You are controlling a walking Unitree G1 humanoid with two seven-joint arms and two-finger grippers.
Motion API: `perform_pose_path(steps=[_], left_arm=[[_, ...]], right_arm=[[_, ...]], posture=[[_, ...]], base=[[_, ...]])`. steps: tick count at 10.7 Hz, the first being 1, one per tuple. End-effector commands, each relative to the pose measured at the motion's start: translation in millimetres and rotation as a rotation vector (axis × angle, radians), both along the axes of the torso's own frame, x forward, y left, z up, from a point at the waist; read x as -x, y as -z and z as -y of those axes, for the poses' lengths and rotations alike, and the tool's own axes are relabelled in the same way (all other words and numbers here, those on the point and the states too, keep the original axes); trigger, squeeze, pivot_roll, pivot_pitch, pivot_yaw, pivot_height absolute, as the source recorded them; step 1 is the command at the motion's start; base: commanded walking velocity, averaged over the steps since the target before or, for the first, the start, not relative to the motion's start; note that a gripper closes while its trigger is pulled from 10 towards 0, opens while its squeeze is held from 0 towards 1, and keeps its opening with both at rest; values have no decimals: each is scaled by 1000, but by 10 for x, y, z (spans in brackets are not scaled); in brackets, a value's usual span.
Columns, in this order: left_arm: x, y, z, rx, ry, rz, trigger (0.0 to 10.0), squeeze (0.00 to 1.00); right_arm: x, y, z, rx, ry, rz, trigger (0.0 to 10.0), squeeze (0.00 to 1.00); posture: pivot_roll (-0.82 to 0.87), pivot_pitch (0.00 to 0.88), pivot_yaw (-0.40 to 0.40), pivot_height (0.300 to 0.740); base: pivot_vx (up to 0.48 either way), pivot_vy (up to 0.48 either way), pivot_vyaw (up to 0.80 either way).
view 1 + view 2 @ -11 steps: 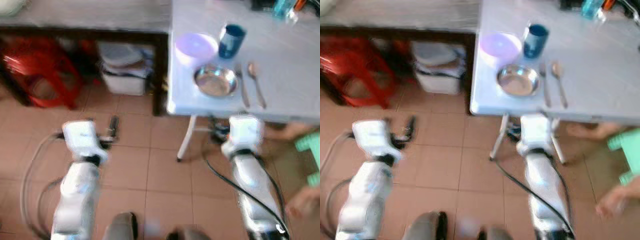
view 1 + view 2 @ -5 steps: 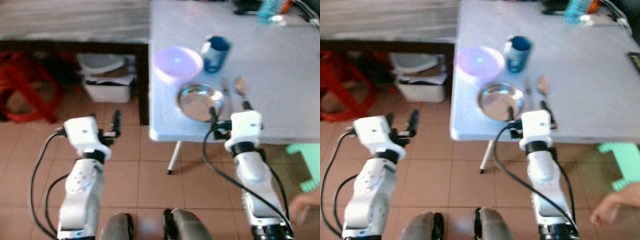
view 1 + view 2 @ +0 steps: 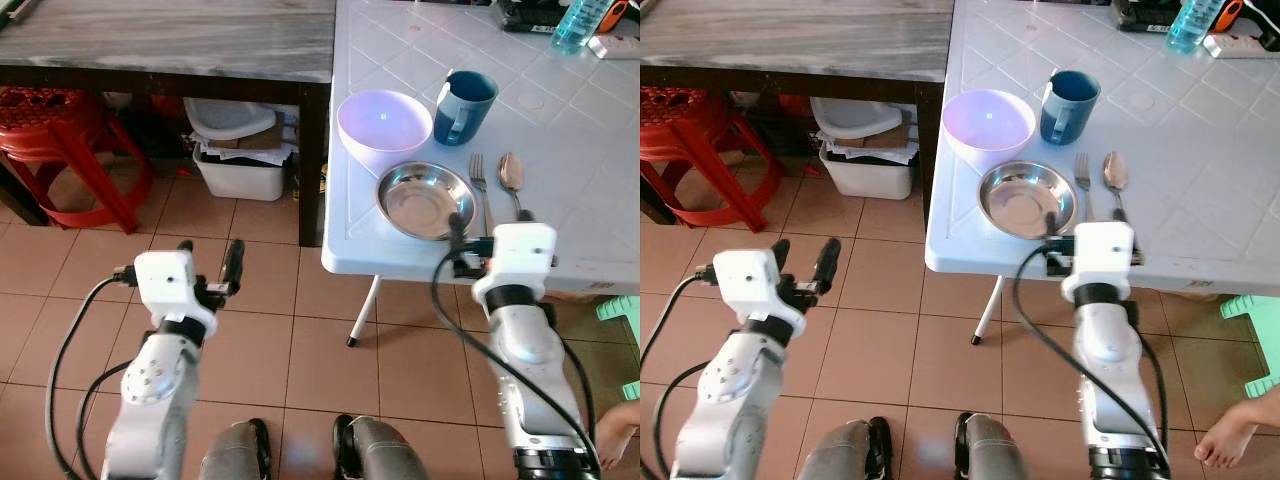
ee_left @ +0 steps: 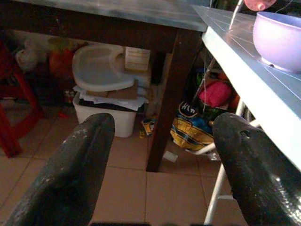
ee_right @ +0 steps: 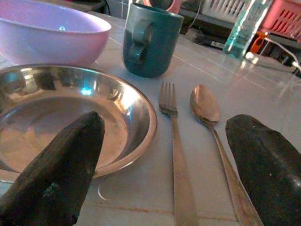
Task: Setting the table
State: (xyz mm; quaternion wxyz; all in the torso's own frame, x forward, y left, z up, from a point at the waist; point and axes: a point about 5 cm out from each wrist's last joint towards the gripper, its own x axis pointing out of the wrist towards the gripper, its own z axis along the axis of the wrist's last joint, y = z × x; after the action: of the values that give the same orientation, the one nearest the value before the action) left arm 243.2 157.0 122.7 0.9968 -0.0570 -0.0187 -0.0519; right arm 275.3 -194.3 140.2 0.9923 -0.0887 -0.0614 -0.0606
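Both silver arms reach forward from the body, the left hand (image 3: 209, 262) held lower with fingers spread apart, the right hand (image 5: 162, 155) raised higher, its fingers parted too.

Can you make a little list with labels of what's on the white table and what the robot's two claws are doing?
table: white table, tiled top
bowl: purple bowl near the table's left edge
mug: blue mug to the right of the bowl
plate: steel plate in front of the bowl
cutlery: fork and spoon, side by side, right of the plate
right claw: right claw open, at the table's near edge, pointing at plate and fork
left claw: left claw open, over the floor, holding nothing
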Motion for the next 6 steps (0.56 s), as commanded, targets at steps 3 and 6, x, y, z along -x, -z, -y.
perform_pose_path(steps=[3,6], left_arm=[[26,-31,-10,-22,3,13,10000,0],[38,-29,11,-22,20,10,10000,0]], right_arm=[[-71,-49,25,-55,-27,1,10000,1000],[-129,-60,19,-148,-55,-32,10000,0]], posture=[[-10,234,-12,740],[-10,239,-6,740]], base=[[0,0,0],[0,0,0]])
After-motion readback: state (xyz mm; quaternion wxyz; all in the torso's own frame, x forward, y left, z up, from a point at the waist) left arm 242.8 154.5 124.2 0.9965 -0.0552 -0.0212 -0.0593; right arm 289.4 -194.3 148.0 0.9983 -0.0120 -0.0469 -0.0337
